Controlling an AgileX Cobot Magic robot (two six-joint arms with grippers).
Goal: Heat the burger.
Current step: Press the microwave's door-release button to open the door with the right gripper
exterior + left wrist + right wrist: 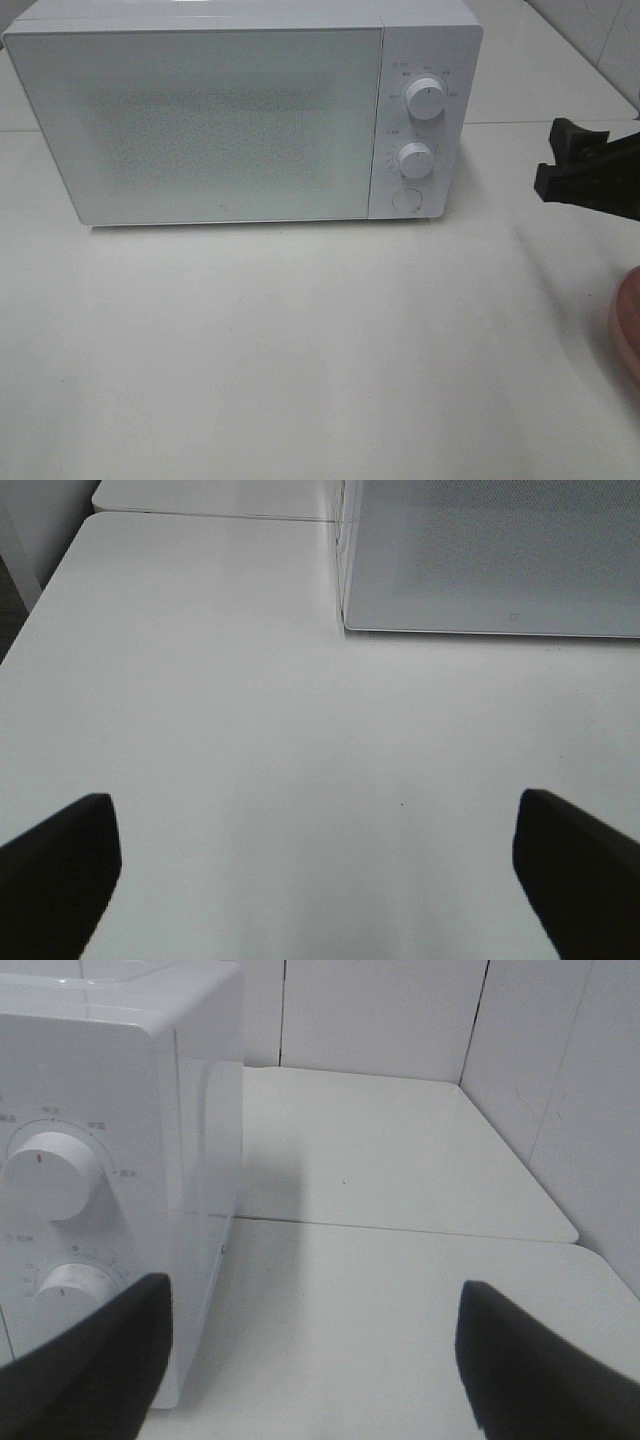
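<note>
Burger: I cannot find it in any of my three views, so I cannot say where it lies.

My left gripper (315, 800) is out of the high camera's sight. Its wrist view shows it spread wide with nothing held, over bare worktop (300, 350) in front of the microwave's front left corner. The worktop's left edge shows beyond it.

The microwave (230, 120) stands toward the far edge of the worktop, door closed. The frosted panel hides the inside. The markings around its upper knob (426, 101) and lower knob (416, 160) are too small to read.

My right gripper (552, 155) hangs just right of the microwave, near the knobs, jaws apart and empty. The arm behind it is cut off.

At the worktop's right edge only a sliver of a pink dish (626, 330) shows; whatever it carries is out of frame.

A broad clear stretch of worktop runs along the near edge.
</note>
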